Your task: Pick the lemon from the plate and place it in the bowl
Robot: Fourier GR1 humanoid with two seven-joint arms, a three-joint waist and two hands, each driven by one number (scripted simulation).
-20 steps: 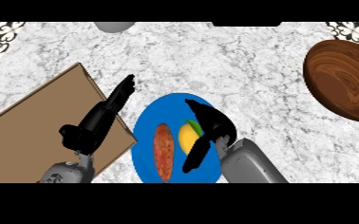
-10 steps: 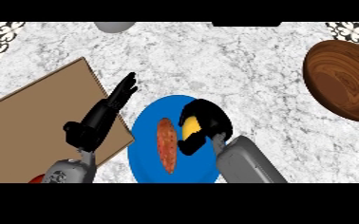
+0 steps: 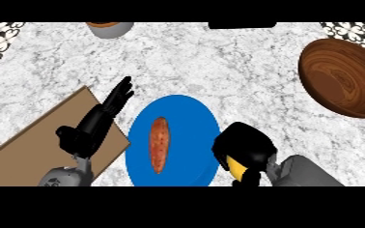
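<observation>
A blue plate (image 3: pixel 178 113) lies on the marble counter at the lower middle, with an orange-brown sweet potato (image 3: pixel 158 144) lying lengthwise on it. My right hand (image 3: pixel 245 147) sits at the plate's right edge, fingers curled round the yellow lemon (image 3: pixel 234 164), of which only a small patch shows under the hand. The brown wooden bowl (image 3: pixel 336 82) stands at the right edge, well apart from the hand. My left hand (image 3: pixel 100 121) rests open left of the plate, fingers straight and pointing up.
A brown cutting board (image 3: pixel 43 145) lies at the lower left under my left forearm. A small grey bowl (image 3: pixel 109 28) stands at the top left, and a dark object (image 3: pixel 242 25) at the top edge. Patterned cloth shows in both top corners.
My right hand has closed on the lemon and carried it off the plate's middle to its right edge. The view shifted slightly, so a little more of the grey bowl shows now.
</observation>
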